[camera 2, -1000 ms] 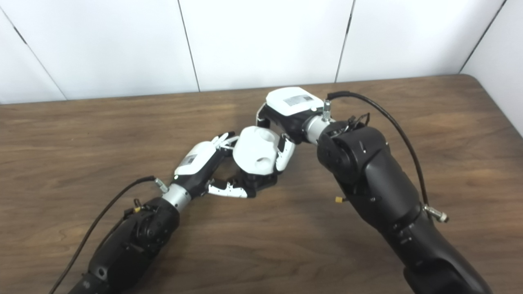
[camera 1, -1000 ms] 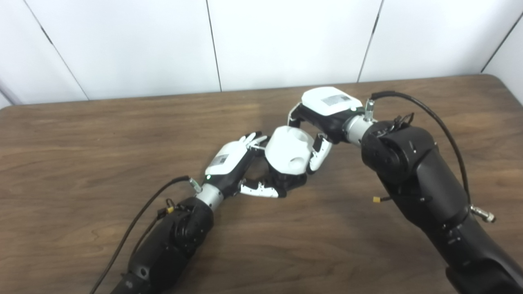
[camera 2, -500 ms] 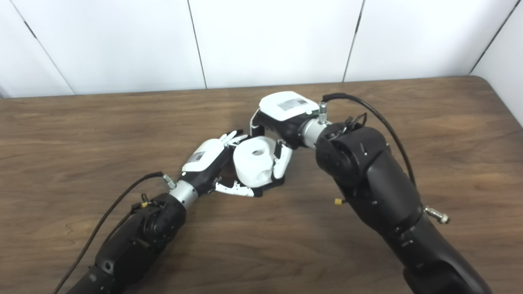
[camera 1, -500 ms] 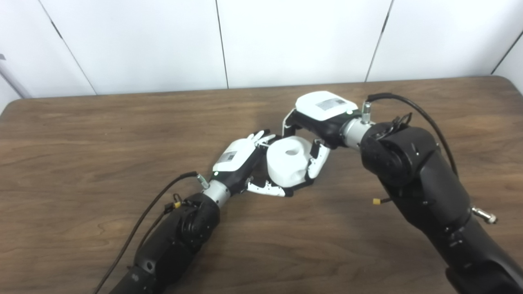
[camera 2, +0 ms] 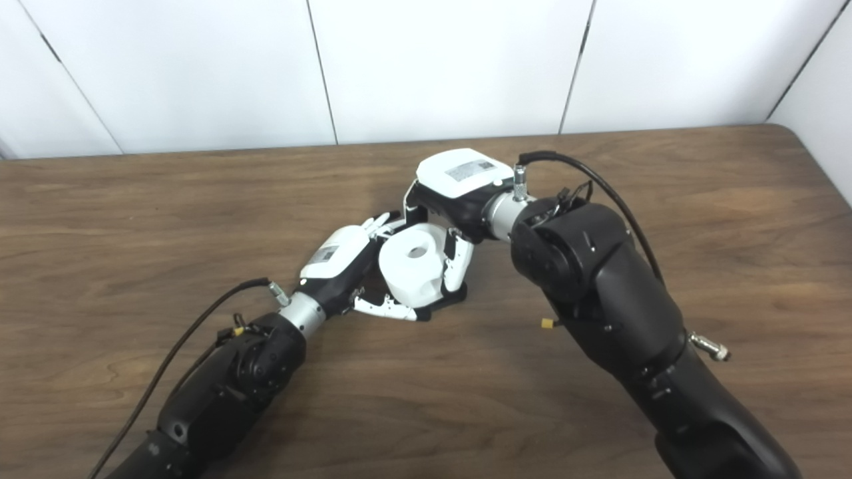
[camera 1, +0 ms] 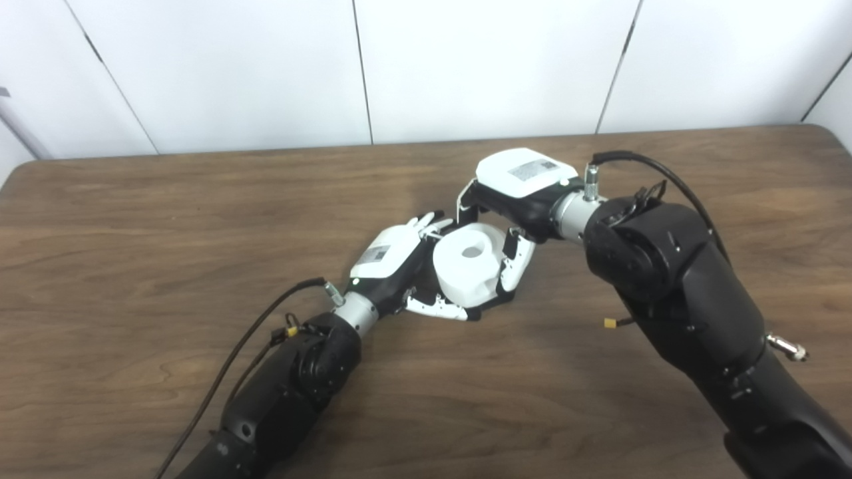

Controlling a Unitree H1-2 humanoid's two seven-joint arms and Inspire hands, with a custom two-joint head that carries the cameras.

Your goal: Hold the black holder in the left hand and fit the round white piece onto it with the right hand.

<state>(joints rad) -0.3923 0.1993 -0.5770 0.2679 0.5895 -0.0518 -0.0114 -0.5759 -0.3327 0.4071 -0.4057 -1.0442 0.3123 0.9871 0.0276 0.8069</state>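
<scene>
Right hand grips round white piece from above, fingers at its sides; left hand, just left of the piece, is closed on black holder, mostly hidden beneath the piece. Judgement: keep the piece's bore upright, press straight down, left hand steady. No containers on table.

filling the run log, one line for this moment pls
left hand: on holder | right hand: on white piece | piece: atop holder
</scene>
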